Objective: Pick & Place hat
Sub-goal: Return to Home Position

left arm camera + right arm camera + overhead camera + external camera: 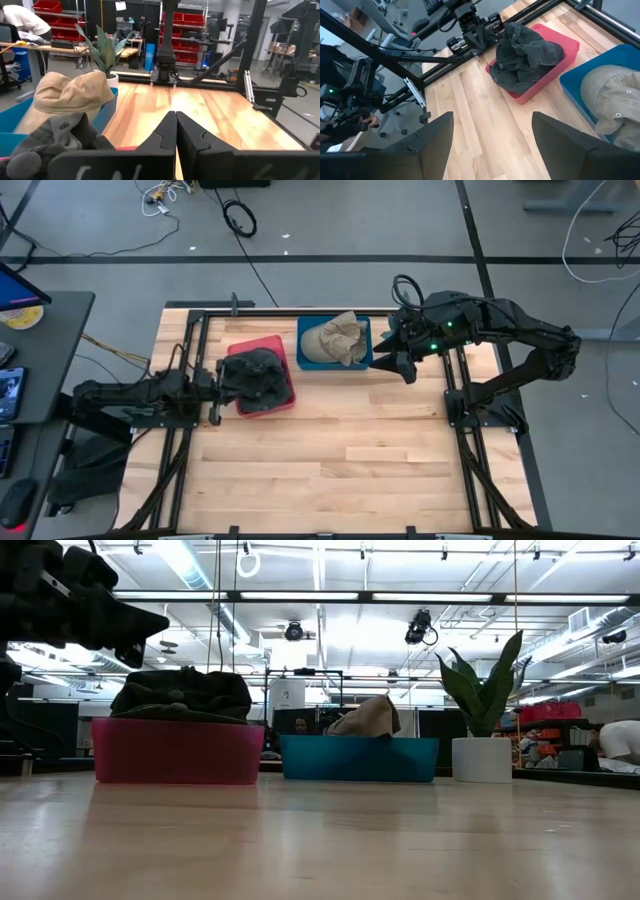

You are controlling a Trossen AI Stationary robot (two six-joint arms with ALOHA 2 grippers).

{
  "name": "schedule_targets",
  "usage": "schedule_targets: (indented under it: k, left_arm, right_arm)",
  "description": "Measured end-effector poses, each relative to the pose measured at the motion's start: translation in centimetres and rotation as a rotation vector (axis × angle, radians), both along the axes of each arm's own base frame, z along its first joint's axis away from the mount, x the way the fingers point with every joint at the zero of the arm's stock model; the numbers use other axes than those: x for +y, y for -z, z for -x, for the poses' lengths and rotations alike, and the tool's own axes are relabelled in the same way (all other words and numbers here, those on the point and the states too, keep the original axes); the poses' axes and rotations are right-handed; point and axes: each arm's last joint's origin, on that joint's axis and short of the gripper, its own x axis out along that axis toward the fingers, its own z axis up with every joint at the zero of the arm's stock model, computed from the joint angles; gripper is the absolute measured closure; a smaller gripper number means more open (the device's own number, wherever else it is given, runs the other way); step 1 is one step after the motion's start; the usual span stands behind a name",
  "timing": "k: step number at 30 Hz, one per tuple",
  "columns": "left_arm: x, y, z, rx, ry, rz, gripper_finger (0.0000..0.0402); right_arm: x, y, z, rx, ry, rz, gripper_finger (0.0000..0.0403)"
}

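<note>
Wooden surface point(330, 460) carries two bins side by side. Left arm point(130, 395) lies low and stretched level, left gripper point(175, 116) just beside the red bin point(175, 752), fingers pressed together, empty. Right arm point(520, 340) folded, elbow out; right gripper point(492, 120) raised by the blue bin point(358, 758), fingers spread wide, empty. Black cap in the red bin, crumpled, running along its length; bill direction unclear. Tan cap point(338, 340) in the blue bin.
</note>
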Motion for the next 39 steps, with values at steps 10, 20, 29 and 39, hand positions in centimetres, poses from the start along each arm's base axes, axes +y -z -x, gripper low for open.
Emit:
schedule_targets:
  k: [10,20,29,39]
  left_arm:
    - [0.0,0.1,0.0,0.010,0.005,-0.001,0.0399]
    - [0.0,-0.1,0.0,-0.013,0.001,-0.052,0.0399]
    - [0.0,-0.3,0.0,-0.028,0.001,-0.052,0.0399]
    - [0.0,-0.3,0.0,-0.032,0.001,-0.052,0.0399]
  right_arm:
    - [0.0,0.1,-0.5,-0.007,-0.026,0.035,0.0132]
    - [0.9,1.2,0.5,0.138,-0.134,0.099,0.0315]
    - [2.4,1.5,2.7,0.128,-0.093,0.271,0.0377]
    - [0.9,8.2,5.7,-0.231,0.079,0.253,0.0397]
